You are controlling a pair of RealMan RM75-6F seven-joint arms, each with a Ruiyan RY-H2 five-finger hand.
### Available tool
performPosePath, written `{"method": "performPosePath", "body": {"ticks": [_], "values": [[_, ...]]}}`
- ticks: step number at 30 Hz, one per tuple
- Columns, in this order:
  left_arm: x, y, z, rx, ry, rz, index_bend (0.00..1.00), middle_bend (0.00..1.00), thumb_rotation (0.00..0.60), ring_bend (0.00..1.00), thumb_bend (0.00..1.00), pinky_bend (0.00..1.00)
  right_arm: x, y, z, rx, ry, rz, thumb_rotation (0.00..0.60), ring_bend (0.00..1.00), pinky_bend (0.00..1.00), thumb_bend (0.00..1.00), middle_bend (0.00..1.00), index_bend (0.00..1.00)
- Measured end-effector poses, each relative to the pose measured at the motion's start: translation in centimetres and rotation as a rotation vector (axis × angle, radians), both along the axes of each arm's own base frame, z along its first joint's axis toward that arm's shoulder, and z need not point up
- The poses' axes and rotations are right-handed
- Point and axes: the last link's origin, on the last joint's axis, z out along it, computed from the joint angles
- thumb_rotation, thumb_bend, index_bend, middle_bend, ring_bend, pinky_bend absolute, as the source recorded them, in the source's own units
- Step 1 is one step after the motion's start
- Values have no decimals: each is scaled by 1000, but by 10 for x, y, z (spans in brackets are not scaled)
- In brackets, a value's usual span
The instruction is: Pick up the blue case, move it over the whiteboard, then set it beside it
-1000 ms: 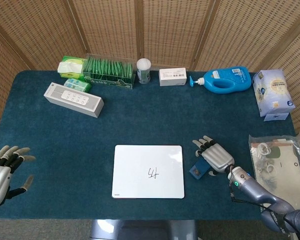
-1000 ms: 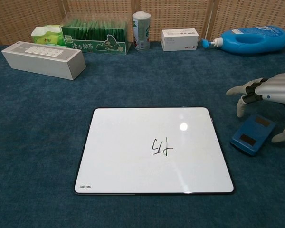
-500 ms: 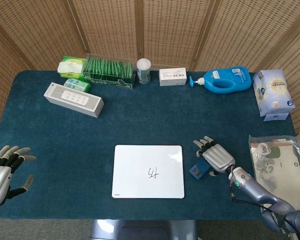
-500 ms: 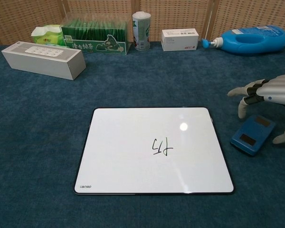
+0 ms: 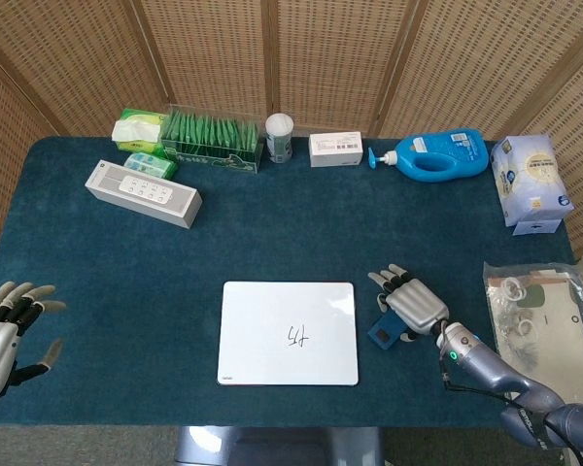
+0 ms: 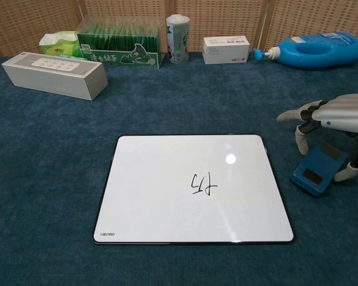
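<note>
My right hand (image 6: 337, 116) hovers over the blue case (image 6: 318, 168), fingers spread, holding nothing. The case lies flat right of the whiteboard (image 6: 193, 187), long axis angled away-right, partly hidden.

The head view looks steeply down from above the near edge, taking in the whole table (image 5: 126, 262) back to the wicker screen (image 5: 272, 58). The chest view sits lower and closer, facing the same way at a shallow angle. Both share the whiteboard (image 6: 194, 187), the right hand (image 6: 340, 116) and the back row of goods
</note>
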Motion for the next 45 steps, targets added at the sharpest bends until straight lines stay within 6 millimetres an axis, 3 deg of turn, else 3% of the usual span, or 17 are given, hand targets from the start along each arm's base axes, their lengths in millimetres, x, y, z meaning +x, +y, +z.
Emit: {"method": "performPosePath", "body": {"ticks": [15,27,35,45], "values": [[-1,1,-1,-3,1,1,306,213,600,133,456,39,10,-1,1,17,-48,-33,600,0,61,33,138,653],[3,3,-1,-2,4,-12,306,214,600,133,455,36,36,2,10,28,-205,-67,600,0,0,46,190,703],[4,1,0,1,5,-10,306,213,600,133,454,28,61,12,4,69,-376,-50,600,0,0,48,119,659],[2,-3,3,6,1,-8,306,214,600,133,455,18,73,22,-11,105,-422,-34,600,0,0,42,0,655]]}}
